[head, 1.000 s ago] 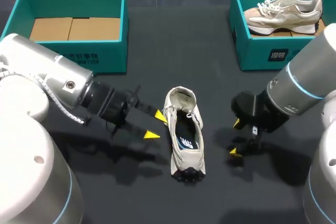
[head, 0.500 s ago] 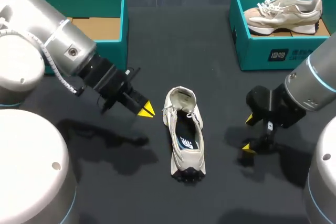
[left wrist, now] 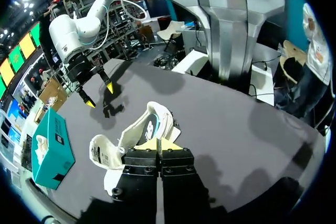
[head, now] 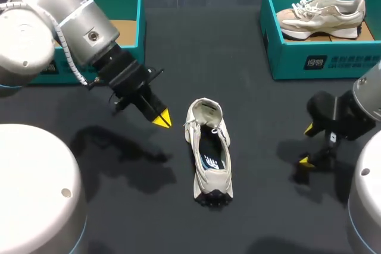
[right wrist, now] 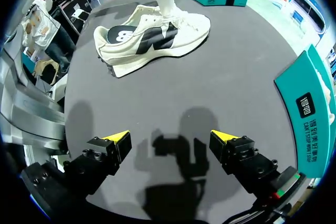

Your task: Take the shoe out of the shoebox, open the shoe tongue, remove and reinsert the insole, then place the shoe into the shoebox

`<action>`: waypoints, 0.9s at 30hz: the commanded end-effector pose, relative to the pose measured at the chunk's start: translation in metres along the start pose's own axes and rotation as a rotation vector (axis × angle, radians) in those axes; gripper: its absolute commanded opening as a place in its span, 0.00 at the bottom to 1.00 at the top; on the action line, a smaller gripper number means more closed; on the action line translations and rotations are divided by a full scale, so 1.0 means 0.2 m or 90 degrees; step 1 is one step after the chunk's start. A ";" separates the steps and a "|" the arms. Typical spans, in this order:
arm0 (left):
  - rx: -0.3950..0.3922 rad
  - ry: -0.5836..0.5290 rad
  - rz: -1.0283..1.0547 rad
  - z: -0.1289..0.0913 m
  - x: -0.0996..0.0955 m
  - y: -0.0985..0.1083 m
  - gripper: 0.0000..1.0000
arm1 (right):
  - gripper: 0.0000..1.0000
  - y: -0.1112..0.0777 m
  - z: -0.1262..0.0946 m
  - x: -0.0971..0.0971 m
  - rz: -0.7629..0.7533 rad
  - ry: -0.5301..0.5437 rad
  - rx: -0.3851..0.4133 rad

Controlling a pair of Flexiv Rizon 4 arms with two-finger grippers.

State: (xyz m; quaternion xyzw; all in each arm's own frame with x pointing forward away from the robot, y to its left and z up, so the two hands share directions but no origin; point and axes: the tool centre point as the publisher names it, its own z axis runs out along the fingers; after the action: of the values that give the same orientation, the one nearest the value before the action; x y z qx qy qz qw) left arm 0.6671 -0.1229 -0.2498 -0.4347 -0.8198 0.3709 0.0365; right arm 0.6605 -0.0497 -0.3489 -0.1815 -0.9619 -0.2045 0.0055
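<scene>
A cream sneaker (head: 208, 150) with a dark insole lies on the black table, toe towards the back edge. Up and to its left, apart from it, my left gripper (head: 161, 118) is shut with nothing in it. The left wrist view shows the shut yellow tips (left wrist: 159, 144) just short of the sneaker (left wrist: 137, 137). Well to the sneaker's right, my right gripper (head: 308, 144) hangs open and empty. In the right wrist view its gripper (right wrist: 169, 137) is open over bare table, the sneaker (right wrist: 152, 32) lying farther ahead.
A teal shoebox (head: 122, 63) lined with cardboard stands at the back left. Another teal shoebox (head: 309, 60) at the back right holds a second beige sneaker (head: 321, 13). My right gripper (left wrist: 97, 94) shows beyond the shoe in the left wrist view.
My left gripper has shut and drawn back up and to the left, away from the sneaker. The right arm has slid to the right, still open. The sneaker has not moved.
</scene>
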 end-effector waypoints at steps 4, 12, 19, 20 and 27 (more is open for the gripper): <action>-0.034 0.115 0.099 0.09 -0.11 0.00 0.00 | 1.00 -0.02 -0.02 0.01 0.014 -0.004 0.000; -0.050 0.199 0.159 0.13 -0.22 0.01 0.00 | 1.00 -0.14 -0.12 -0.03 0.052 -0.023 0.041; -0.061 0.211 0.162 0.15 -0.23 0.01 0.00 | 1.00 -0.14 -0.12 -0.03 0.052 -0.023 0.041; -0.062 0.232 0.171 0.17 -0.24 0.02 0.00 | 1.00 -0.14 -0.12 -0.03 0.052 -0.023 0.041; -0.097 0.316 0.229 0.24 -0.25 -0.03 0.00 | 1.00 -0.14 -0.12 -0.03 0.052 -0.023 0.041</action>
State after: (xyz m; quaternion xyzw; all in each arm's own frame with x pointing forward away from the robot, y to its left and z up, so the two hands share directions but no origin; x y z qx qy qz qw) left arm 0.6774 -0.1810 -0.2678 -0.6275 -0.7319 0.2525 0.0824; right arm 0.6565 -0.0851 -0.3382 -0.2244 -0.9594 -0.1709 0.0036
